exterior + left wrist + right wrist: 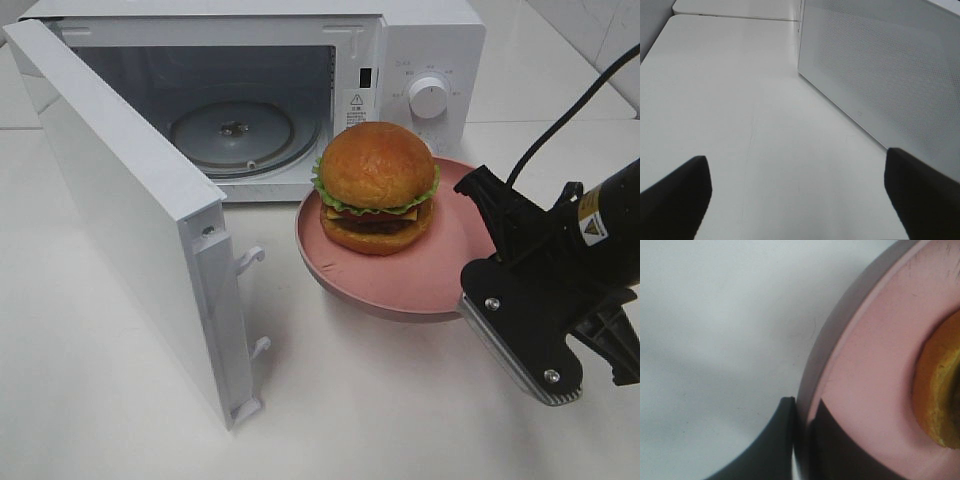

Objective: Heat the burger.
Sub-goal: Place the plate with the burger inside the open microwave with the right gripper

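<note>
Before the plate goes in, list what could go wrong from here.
1. The right gripper pinches the pink plate by one side of its rim only, so the plate could tilt or slip.
2. The burger sits loose, away from that grip, and a tilt might slide it off.
3. The plate must pass between the open door and the control panel, and could clip either.

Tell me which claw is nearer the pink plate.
Right. The right claw is clamped on the rim of the pink plate. The left claw hangs open over the table beside the microwave door, away from the plate.
</note>
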Tool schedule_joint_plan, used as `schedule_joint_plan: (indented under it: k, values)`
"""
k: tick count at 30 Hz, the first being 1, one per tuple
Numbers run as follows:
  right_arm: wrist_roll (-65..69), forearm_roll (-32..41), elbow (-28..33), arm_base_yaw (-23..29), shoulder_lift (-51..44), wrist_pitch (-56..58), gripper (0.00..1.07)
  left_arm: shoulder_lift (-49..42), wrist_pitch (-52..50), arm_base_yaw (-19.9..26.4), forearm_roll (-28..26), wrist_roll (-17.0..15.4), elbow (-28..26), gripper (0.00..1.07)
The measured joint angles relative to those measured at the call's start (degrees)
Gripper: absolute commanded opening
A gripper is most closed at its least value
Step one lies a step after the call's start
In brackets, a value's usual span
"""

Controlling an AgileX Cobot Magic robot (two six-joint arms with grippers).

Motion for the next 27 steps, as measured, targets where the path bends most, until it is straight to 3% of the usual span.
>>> schedule_joint_plan:
  k: [10, 27]
  values:
    - [-14.09, 9.97, -2.12, -3.72, 0.00, 1.89, 0.00, 0.00, 0.00, 0.00, 0.00, 0.00, 0.00, 0.86]
    - [-14.78, 12.15, -8.65, -1.95, 4.41, 6.02, 0.00, 0.00, 0.00, 0.00, 0.00, 0.00, 0.00, 0.86]
